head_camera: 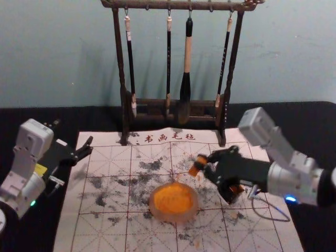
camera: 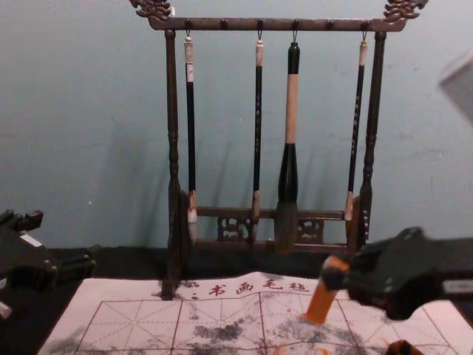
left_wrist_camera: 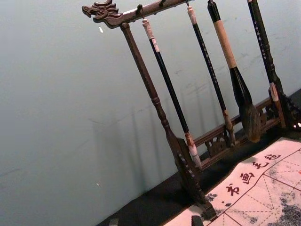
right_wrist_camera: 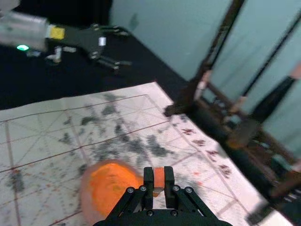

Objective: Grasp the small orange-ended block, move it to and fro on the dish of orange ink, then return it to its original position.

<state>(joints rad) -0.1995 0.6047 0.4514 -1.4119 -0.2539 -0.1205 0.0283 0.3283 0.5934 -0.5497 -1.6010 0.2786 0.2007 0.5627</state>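
Observation:
In the head view my right gripper (head_camera: 207,163) is shut on the small orange-ended block (head_camera: 196,167), behind and to the right of the dish of orange ink (head_camera: 173,202). The chest view shows the block (camera: 321,297) tilted above the mat, its upper part between the tips of the right gripper (camera: 337,274). Seen from the right wrist, the block (right_wrist_camera: 159,177) is pinched in the right gripper (right_wrist_camera: 159,187), beside the dish (right_wrist_camera: 88,200). My left gripper (head_camera: 72,137) is parked open at the left, its fingertips wide apart; the left wrist view shows the left gripper (left_wrist_camera: 155,221) too.
A dark wooden rack (head_camera: 122,79) with several hanging brushes stands at the back of the ink-stained mat (head_camera: 105,157). Another dark piece with orange (camera: 403,347) lies on the mat under my right gripper. A cable loops below the right wrist.

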